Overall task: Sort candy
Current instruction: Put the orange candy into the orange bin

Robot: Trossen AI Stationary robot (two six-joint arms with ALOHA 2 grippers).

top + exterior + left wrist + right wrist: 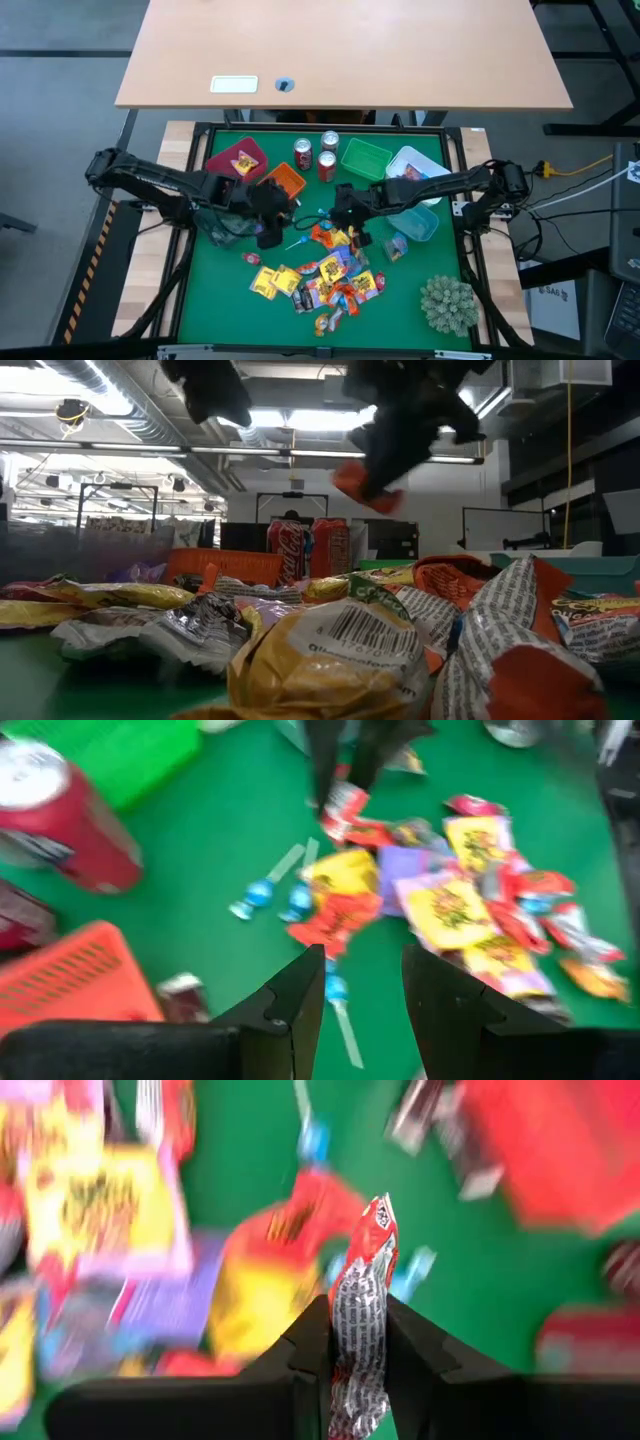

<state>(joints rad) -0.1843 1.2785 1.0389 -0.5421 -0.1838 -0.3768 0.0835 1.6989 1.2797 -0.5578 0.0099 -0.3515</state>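
Note:
A pile of wrapped candy (325,278) in yellow, red, orange and purple lies on the green mat, with blue-stick lollipops (262,892) at its far edge. My right gripper (357,1305) hangs over the pile's far side (348,222), shut on a red-and-silver wrapped candy (368,1245). This candy also shows in the low view (365,485) and the left wrist view (345,812). My left gripper (362,960) hovers open to the left of the pile (272,238), with nothing between its fingers. My right gripper pinches the red-and-silver candy by its silver part (358,1335) between its two fingers. The red end sticks out past the fingertips. The fingers slant down from above. The candy is lifted clear of the pile and the mat.
Along the mat's far side stand a maroon tray (237,160), an orange tray (285,180), red soda cans (304,153), a green tray (365,157) and a white tray (412,165). A teal tray (418,222) sits at the right, a spiky plant ball (447,303) near right.

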